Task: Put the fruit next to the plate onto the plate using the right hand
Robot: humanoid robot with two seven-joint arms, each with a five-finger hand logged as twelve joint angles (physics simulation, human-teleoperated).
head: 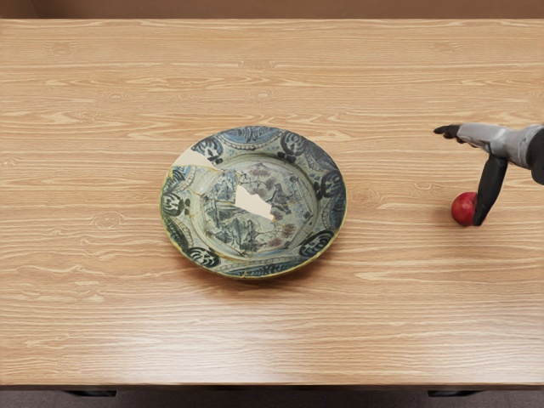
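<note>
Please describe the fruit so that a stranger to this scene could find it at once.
On the wooden table, find the patterned plate in the middle. Well to its right lies the fruit, beside the right hand: small, round and red, the only red thing there.

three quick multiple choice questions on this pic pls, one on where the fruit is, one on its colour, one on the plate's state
1. Where is the fruit? A on the table, right of the plate; B on the plate; C left of the plate.
2. Its colour? A green; B red; C yellow.
3. The plate is: A upside down; B holding the fruit; C upright and empty.
Answers: 1 A, it lies on bare wood by the right hand; 2 B, its skin is red; 3 C, only its painted inside shows.
</note>
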